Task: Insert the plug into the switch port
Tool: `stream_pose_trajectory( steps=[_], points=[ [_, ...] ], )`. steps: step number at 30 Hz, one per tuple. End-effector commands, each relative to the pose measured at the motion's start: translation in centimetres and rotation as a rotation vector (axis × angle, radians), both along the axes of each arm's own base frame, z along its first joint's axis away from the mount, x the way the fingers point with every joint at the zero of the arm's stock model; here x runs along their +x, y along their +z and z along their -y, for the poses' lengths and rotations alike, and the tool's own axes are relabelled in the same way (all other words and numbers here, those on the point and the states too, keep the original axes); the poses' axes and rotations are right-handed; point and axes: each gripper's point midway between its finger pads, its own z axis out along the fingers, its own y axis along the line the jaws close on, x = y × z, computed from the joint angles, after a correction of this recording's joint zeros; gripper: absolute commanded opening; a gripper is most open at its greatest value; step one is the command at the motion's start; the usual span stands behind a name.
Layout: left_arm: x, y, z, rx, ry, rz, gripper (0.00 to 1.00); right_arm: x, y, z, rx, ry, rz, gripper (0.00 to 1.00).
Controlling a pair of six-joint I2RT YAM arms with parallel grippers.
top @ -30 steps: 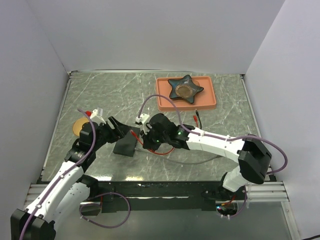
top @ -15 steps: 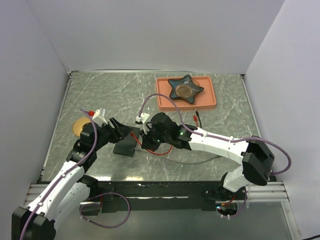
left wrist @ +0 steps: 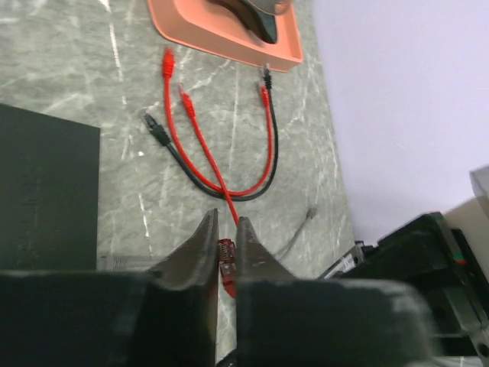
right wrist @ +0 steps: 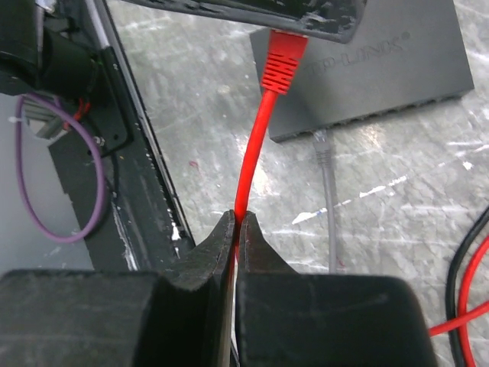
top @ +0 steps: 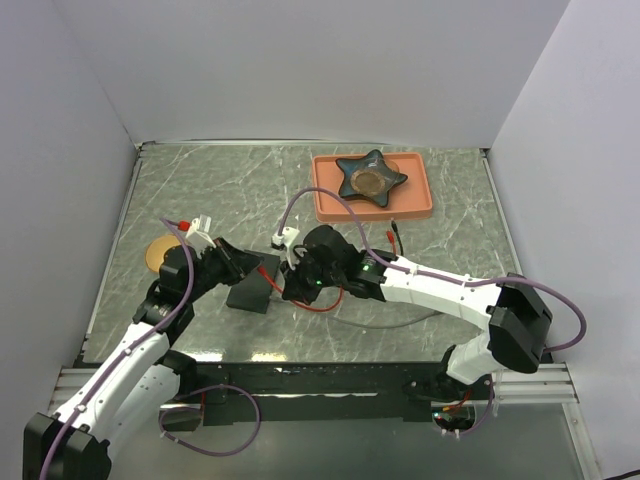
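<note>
The switch (top: pixel 252 292) is a flat black box on the marble table between the two arms. It fills the left edge of the left wrist view (left wrist: pixel 46 199) and shows its socket row in the right wrist view (right wrist: pixel 382 69). My left gripper (top: pixel 262 265) (left wrist: pixel 223 222) is shut on the red plug (left wrist: pixel 225 264), which hangs above the table just right of the switch. The right wrist view has the same plug (right wrist: pixel 284 57) sticking out under the left fingers (right wrist: pixel 252 15). My right gripper (top: pixel 290 285) (right wrist: pixel 236 218) is shut on the red cable (right wrist: pixel 252 153) a short way behind the plug.
A salmon tray (top: pixel 425 205) with a dark star-shaped dish (top: pixel 370 178) stands at the back. An orange disc (top: pixel 155 252) lies at the left. Loose red and black cables (left wrist: pixel 267 145) lie right of the switch. A grey cable (right wrist: pixel 327 199) sits in one socket. The black table rail (right wrist: pixel 130 176) is close.
The left gripper's jaws have gone from wide apart to shut on the red plug. The right gripper has kept its hold on the red cable, shifting only slightly.
</note>
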Motion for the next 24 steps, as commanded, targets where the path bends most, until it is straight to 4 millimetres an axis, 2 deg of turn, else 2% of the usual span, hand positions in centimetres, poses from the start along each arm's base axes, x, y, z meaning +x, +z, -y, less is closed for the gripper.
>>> stream_pose_trajectory(
  steps=[1,3,4,5,9,17,24],
  points=[
    [0.1,1.0,0.3,-0.018,-0.013,0.036,0.01,0.6,3.0,-0.4,0.068,-0.003,0.091,0.17],
    [0.1,1.1,0.3,-0.02,-0.012,0.033,0.01,1.1,3.5,-0.4,0.064,-0.025,0.106,0.3],
    [0.0,1.1,0.3,-0.021,-0.014,0.034,0.01,1.3,3.7,-0.4,0.064,-0.027,0.118,0.43],
    [0.0,1.2,0.4,-0.023,-0.017,0.039,0.01,1.6,3.7,-0.4,0.06,-0.036,0.118,0.5],
    [-0.3,1.7,0.6,-0.03,-0.032,0.054,0.01,2.2,5.4,-1.6,0.094,-0.037,0.134,0.7],
    [-0.4,1.9,0.6,-0.028,-0.027,0.06,0.01,3.6,6.4,-3.8,0.154,-0.084,0.115,0.71],
    [-0.5,2.2,0.4,-0.023,-0.02,0.065,0.01,4.2,4.8,-5.3,0.119,-0.087,0.067,0.71]
  ],
)
